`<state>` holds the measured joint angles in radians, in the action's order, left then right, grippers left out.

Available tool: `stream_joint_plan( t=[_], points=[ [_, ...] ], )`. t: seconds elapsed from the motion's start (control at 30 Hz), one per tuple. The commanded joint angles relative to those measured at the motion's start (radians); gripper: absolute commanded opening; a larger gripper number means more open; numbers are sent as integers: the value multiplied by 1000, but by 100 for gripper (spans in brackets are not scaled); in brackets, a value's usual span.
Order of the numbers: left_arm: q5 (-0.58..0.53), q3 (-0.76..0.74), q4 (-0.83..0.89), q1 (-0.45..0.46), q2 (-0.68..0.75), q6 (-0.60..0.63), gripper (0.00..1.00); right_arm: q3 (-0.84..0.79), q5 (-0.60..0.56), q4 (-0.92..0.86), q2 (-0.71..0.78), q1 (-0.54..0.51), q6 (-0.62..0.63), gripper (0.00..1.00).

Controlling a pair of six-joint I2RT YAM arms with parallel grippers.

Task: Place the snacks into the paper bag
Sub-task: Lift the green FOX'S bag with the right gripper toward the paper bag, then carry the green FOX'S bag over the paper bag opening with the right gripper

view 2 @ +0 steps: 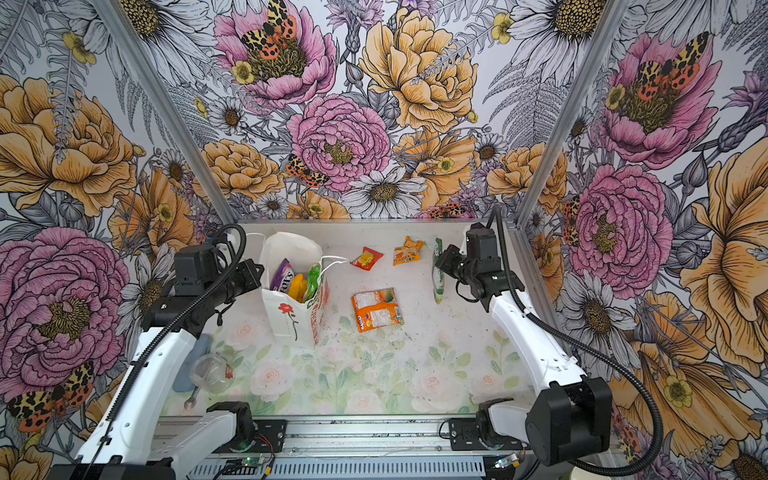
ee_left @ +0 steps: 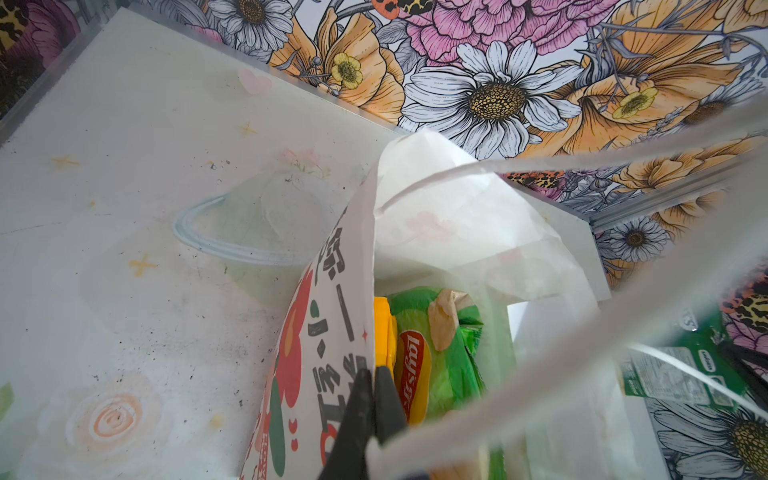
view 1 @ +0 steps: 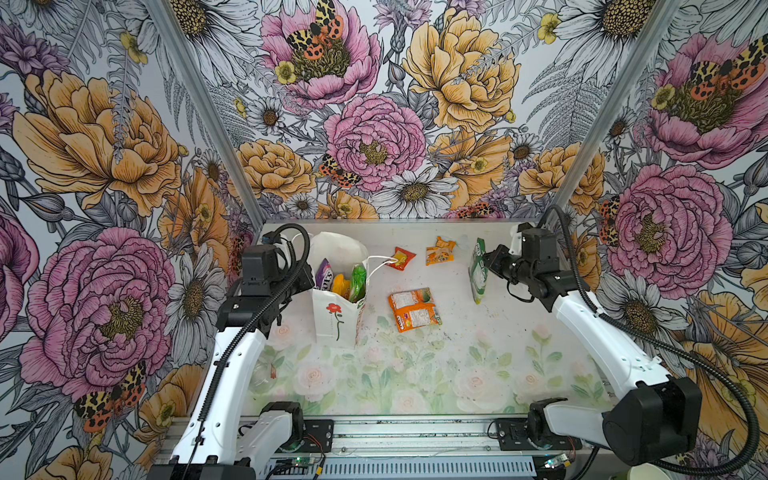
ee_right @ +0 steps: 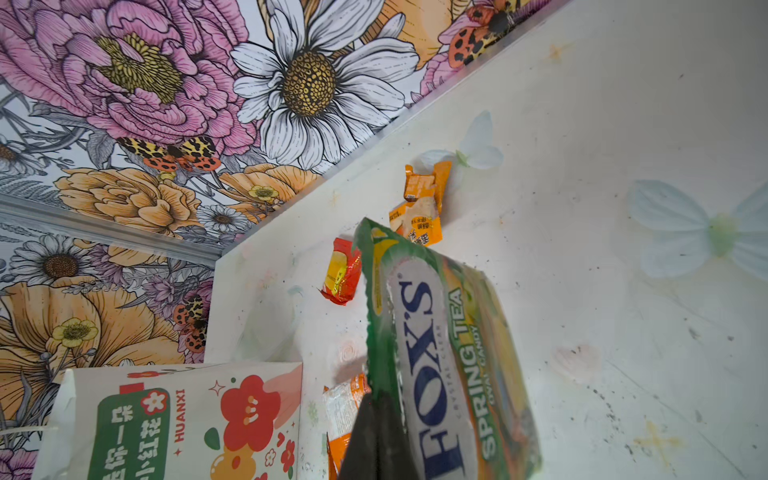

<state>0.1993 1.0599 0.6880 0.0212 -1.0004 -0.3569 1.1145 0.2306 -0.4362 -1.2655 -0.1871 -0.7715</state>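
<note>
Listing legible print first.

- Paper bag (view 1: pixel 326 330): white, upright at the left of the worktop (view 1: pixel 498 332), with a red flower drawing on its front. In the right wrist view a side panel reads "HUANXI" in red beside a green block of Chinese characters.
- Green packet (ee_right: pixel 436 353): reads "FOX'S CRYSTAL CLEAR SPRING TEA OVAL CANDY". The right claw (ee_right: pixel 376 428) pinches it by one edge. It hangs on edge at the right of the worktop, well apart from the bag. Whether its lower end touches the worktop cannot be told.
- Left claw (ee_left: pixel 372 399): fingers are pressed together on the rim of a printed side wall of the bag, one outside and one inside.
- Standing in the bag's mouth:
  - purple packet (view 2: pixel 282 275), letters "OX'S" showing;
  - yellow packet (view 1: pixel 340 284), print unreadable;
  - green Lay's packet (ee_left: pixel 436 357), with the "Lay's" logo.
- Loose on the worktop:
  - small red packet (view 1: pixel 400 258), overlapped by the loop of the bag's cord handle (view 1: pixel 380 259) in the top left view;
  - orange packet (view 1: pixel 439 251), near the back edge, print too small to read;
  - orange-white packet (view 1: pixel 414 309), flat, between the bag and the held green packet.
</note>
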Motion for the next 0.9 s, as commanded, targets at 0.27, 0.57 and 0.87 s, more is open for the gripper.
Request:
stream_joint_plan(
  t=[0.27, 0.57, 0.87],
  points=[
    [90, -12, -79, 9, 29, 3, 6, 273, -53, 36, -73, -147, -5, 0],
    [133, -12, -93, 25, 32, 5, 6, 508, -82, 35, -191, -269, 25, 0],
    [185, -14, -112, 29, 37, 4, 5, 759, -79, 33, -341, -424, 41, 0]
  ],
)
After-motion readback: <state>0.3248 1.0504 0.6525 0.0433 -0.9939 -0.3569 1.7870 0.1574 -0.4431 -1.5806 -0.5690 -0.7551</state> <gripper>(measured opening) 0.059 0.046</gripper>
